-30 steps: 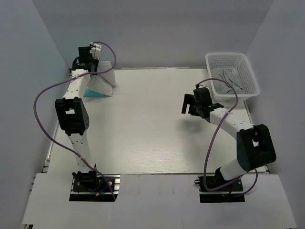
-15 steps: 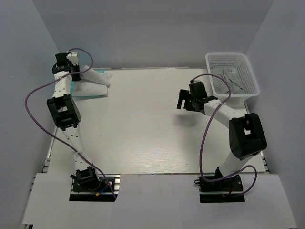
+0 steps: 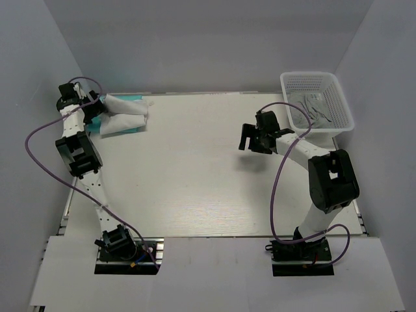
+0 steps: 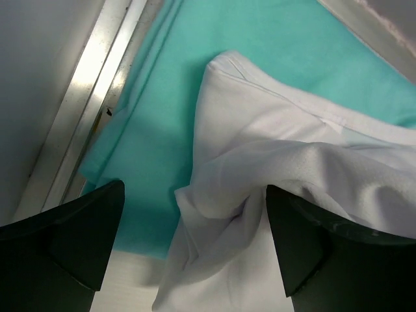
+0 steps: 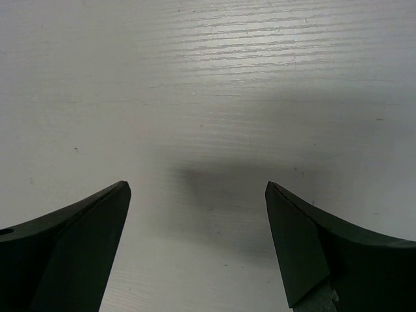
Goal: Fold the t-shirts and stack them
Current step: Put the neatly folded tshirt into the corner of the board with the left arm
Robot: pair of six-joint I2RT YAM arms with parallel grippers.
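The white t-shirt (image 3: 125, 112) lies loosely bunched on top of the flat teal t-shirt (image 3: 95, 126) at the table's far left corner. My left gripper (image 3: 95, 106) hovers at the pile's left end, open. In the left wrist view the white t-shirt (image 4: 279, 149) sags in folds between the fingers (image 4: 71, 240) without being pinched, and the teal t-shirt (image 4: 162, 91) spreads under it; the left gripper (image 4: 195, 240) stands wide. My right gripper (image 3: 247, 139) hangs open over bare table right of centre. The right gripper (image 5: 195, 247) has nothing between its fingers.
A white mesh basket (image 3: 338, 97) stands at the far right corner with something pale inside. A metal rail (image 4: 84, 110) runs along the table's left edge beside the shirts. Grey walls close in the left, back and right sides.
My left gripper has swung left and down with the white t-shirt, then opened and let it drop onto the teal one. The right gripper has shifted slightly left.
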